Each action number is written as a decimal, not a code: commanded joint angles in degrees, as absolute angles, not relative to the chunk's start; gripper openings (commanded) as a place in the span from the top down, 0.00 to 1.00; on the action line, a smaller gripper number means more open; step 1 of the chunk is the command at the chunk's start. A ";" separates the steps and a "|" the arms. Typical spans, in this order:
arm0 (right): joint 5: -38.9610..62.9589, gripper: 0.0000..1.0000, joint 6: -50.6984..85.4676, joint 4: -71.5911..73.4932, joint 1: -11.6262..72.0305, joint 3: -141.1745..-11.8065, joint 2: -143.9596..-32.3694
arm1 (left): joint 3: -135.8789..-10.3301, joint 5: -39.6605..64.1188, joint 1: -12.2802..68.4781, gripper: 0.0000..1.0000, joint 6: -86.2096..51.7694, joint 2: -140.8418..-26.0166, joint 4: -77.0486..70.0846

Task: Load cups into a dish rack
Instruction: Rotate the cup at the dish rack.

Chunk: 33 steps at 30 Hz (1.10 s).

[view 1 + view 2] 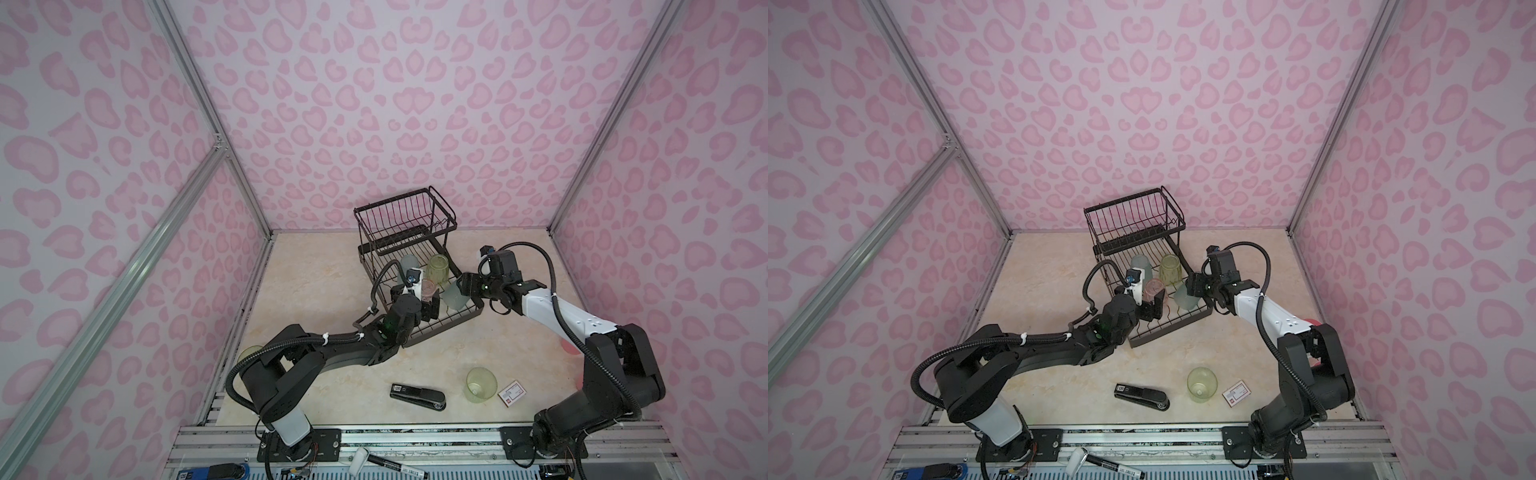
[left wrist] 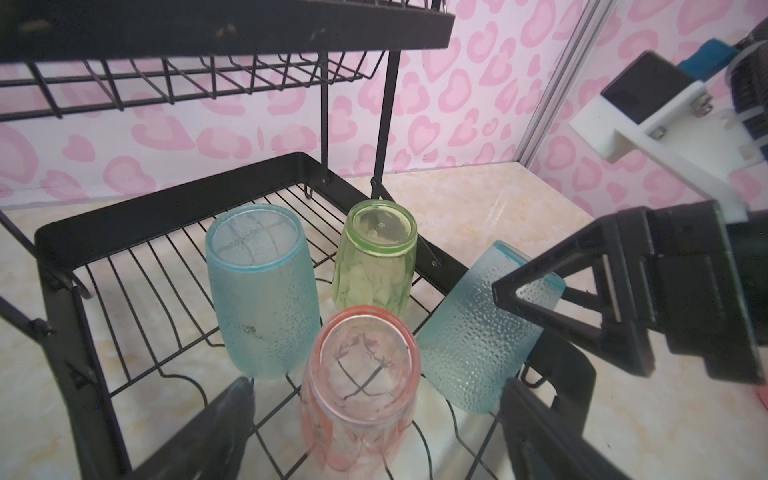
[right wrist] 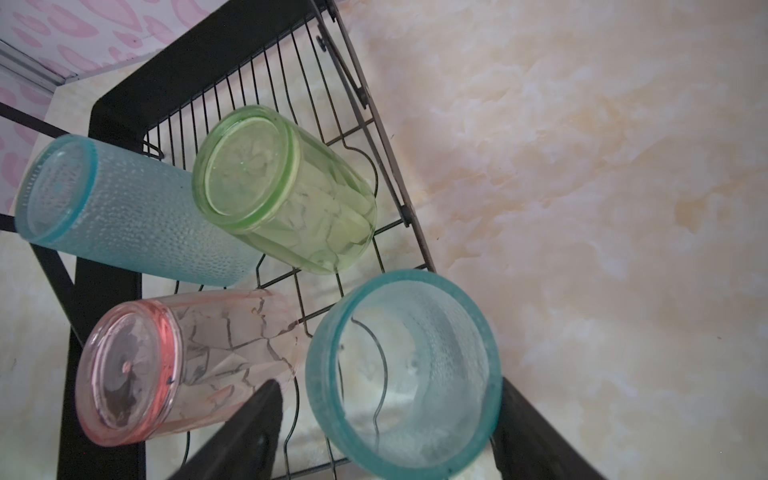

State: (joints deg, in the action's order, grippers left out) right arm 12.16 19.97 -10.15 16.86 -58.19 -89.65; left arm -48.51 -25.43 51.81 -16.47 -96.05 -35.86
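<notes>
The black wire dish rack [image 1: 440, 329] stands mid-table. Upside down on its lower tray are a teal cup [image 2: 257, 291], a green cup [image 2: 376, 253] and a clear pink cup [image 2: 361, 386]. My left gripper [image 2: 386, 419] is open, its fingers either side of the pink cup with gaps showing. A second teal cup [image 3: 405, 374] leans tilted at the tray's right edge, base towards the right wrist camera. My right gripper [image 3: 386, 428] is open around that cup, and one finger [image 3: 245, 432] stands clear of it. The upper basket [image 1: 399, 216] is empty.
A yellow-green cup [image 1: 481, 384] stands upright on the near table, between a black stapler [image 1: 417, 397] and a small card box [image 1: 512, 392]. Another yellow-green cup [image 1: 248, 355] peeks out behind the left arm. Pink cups [image 1: 569, 347] sit behind the right arm.
</notes>
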 commanded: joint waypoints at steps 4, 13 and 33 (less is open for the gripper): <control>9.23 0.26 16.05 -9.54 19.73 -58.95 -89.55 | -48.76 -25.22 51.75 0.07 -17.65 -96.31 -35.17; -2.73 0.33 11.88 -13.58 25.98 -62.02 -92.32 | -48.50 -25.22 51.68 0.08 -18.12 -96.62 -34.82; -11.76 0.39 9.63 -14.33 27.73 -60.82 -92.17 | -48.19 -24.48 51.33 0.08 -18.50 -96.65 -34.55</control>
State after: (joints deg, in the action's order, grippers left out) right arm -9.21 9.93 -11.38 27.86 -61.89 -91.94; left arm -48.12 -24.84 51.37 -17.96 -96.40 -34.22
